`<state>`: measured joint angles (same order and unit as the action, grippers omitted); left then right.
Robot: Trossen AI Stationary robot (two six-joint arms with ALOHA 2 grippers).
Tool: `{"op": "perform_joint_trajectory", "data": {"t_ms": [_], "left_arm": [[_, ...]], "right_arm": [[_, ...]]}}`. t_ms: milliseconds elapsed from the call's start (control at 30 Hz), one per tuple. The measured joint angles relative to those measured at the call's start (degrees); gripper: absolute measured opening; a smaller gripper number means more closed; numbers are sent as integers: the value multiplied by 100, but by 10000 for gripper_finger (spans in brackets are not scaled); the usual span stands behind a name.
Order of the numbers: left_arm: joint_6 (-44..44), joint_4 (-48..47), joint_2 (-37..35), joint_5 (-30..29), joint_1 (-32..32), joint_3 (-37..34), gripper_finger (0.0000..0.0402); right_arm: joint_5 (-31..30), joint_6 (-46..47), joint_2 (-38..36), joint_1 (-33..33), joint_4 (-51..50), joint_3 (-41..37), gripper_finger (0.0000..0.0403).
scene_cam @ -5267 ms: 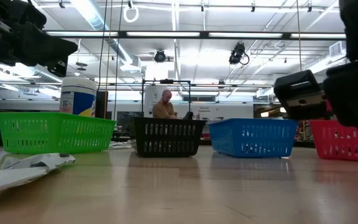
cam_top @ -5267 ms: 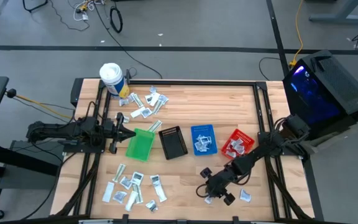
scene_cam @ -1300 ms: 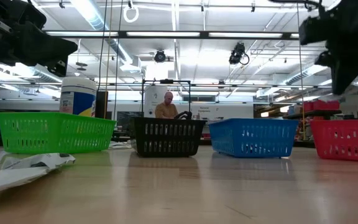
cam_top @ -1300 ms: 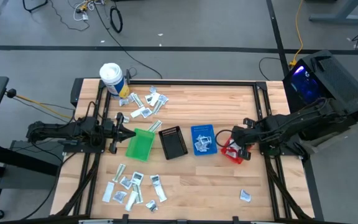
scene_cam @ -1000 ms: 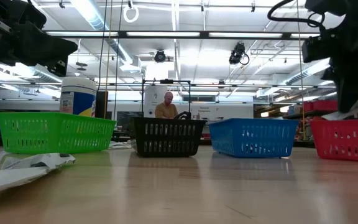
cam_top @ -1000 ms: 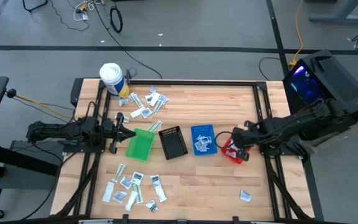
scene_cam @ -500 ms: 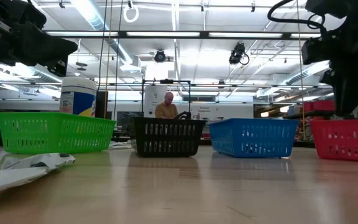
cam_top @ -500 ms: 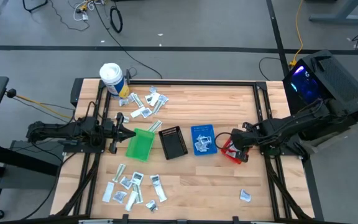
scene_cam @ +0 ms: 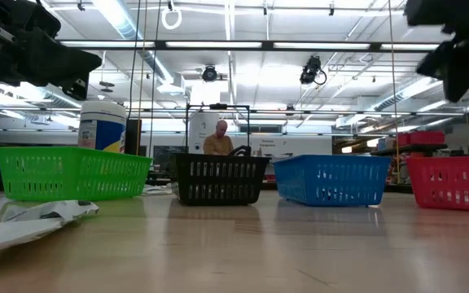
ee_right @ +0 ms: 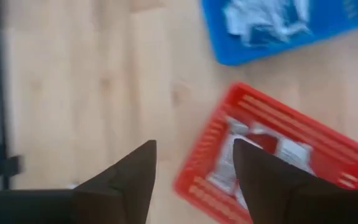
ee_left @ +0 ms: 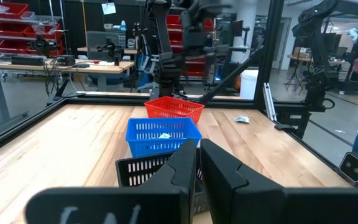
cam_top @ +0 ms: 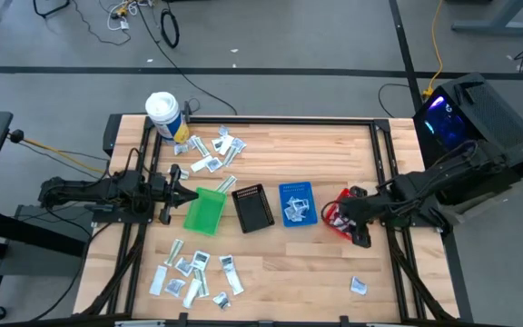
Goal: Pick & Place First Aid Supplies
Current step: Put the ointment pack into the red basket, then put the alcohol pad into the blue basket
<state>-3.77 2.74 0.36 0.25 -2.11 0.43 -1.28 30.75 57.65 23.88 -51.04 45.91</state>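
First aid sachets lie flat on the table in a far-left cluster (cam_top: pixel 209 150) and a near-left cluster (cam_top: pixel 193 272), and one sachet (cam_top: pixel 359 286) lies alone at the near right. More sachets lie in the blue bin (cam_top: pixel 296 188) and in the red bin (ee_right: pixel 197 180). My right gripper (ee_right: pixel 191 168) is open and empty, above the red bin's near corner (cam_top: pixel 338 227). My left gripper (cam_top: pixel 175 193) is shut and empty, just left of the green bin (cam_top: pixel 204 212).
Green, black (cam_top: pixel 252 207), blue and red bins stand in a row across the table's middle. A white tub (cam_top: pixel 162 113) stands at the far left corner. Bare wood lies between the blue bin and the near edge. A person shows in the room behind (scene_cam: pixel 216 137).
My right gripper has risen and gone away from the table's near edge over the red bin. The white sachet that showed at its fingertips one second ago no longer shows there. My left arm has kept still.
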Motion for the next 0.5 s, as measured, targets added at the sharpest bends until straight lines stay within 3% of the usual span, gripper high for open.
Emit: {"op": "perform_joint_trajectory", "data": {"t_ms": [233,500], "left_arm": [[0,0,0,0,0,-2,32],[0,0,-1,0,0,-2,32]], "right_arm": [[136,-318,62,813,815,107,228],[31,141,458,1809,1206,107,229]]}}
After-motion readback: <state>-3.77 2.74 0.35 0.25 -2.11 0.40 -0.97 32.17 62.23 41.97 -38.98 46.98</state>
